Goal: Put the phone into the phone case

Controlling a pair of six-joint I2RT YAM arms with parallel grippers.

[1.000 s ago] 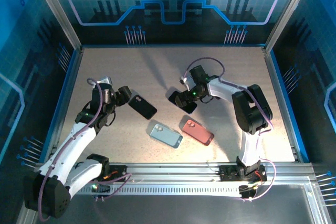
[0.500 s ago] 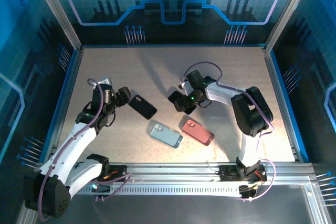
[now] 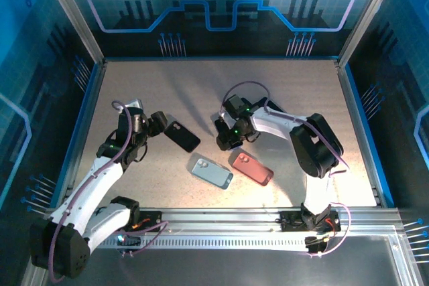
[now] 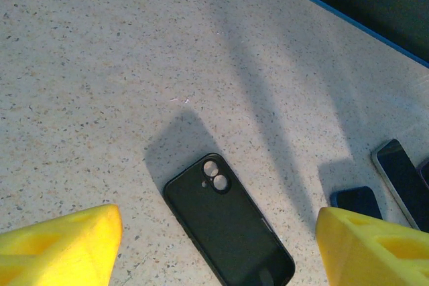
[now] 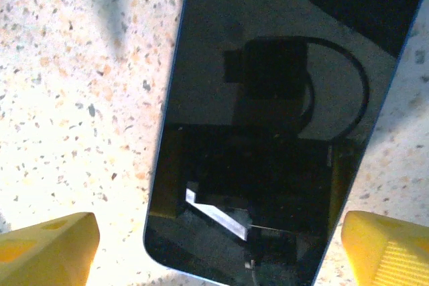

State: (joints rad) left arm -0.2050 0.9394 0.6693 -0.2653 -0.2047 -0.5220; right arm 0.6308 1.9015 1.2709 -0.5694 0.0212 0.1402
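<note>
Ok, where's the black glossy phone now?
In the right wrist view the phone lies screen-up between the right gripper's fingertips; from above, that is the middle of the table, just beyond the red phone case.

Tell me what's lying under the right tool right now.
A dark phone, glossy face up, lies flat on the speckled table between the open fingers of the right tool. Its far end runs out of frame; whatever lies beneath it is covered.

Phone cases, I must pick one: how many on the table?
3: black case by left claw, light blue case near centre, red case right of it; right arm may hide more.
</note>
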